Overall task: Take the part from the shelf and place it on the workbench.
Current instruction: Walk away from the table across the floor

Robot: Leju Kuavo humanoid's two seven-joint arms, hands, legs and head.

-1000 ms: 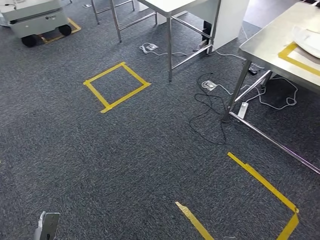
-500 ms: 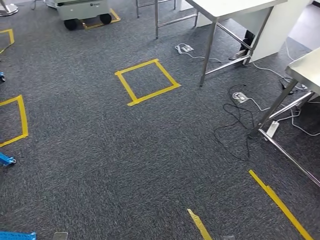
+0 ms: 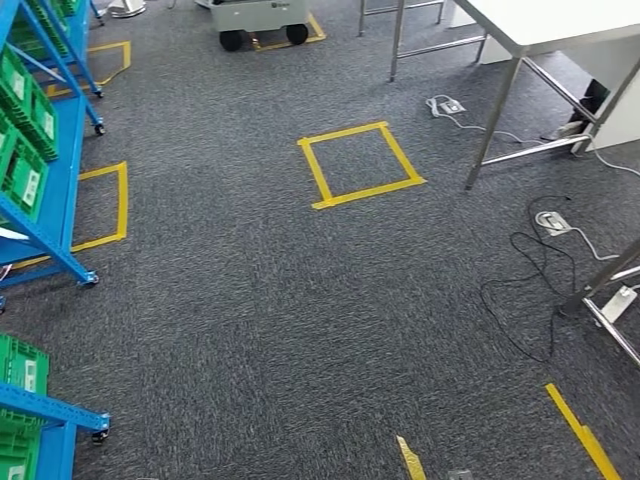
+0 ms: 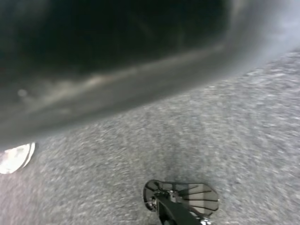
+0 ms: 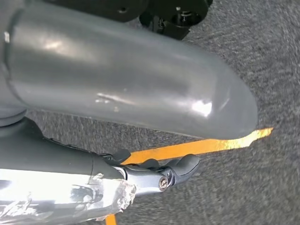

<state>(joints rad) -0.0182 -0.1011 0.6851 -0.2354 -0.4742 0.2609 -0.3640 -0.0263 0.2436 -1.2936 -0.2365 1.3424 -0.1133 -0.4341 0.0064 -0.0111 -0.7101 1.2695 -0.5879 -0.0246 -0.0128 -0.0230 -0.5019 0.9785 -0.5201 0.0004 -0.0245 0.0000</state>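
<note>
Task at early stage: blue shelf [image 3: 53, 150] with green bins [image 3: 23, 175] stood at nine o'clock, unreached. Right hand [image 5: 155, 171] empty, fingers straight; left hand's state indeterminable.

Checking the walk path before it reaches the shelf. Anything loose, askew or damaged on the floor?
Loose black cable sprawls in loops on the carpet by the steel table leg, with a white power strip beside it. The yellow tape strip at the near edge has a torn, ragged end. The blue shelf and its green bins look orderly.
</note>
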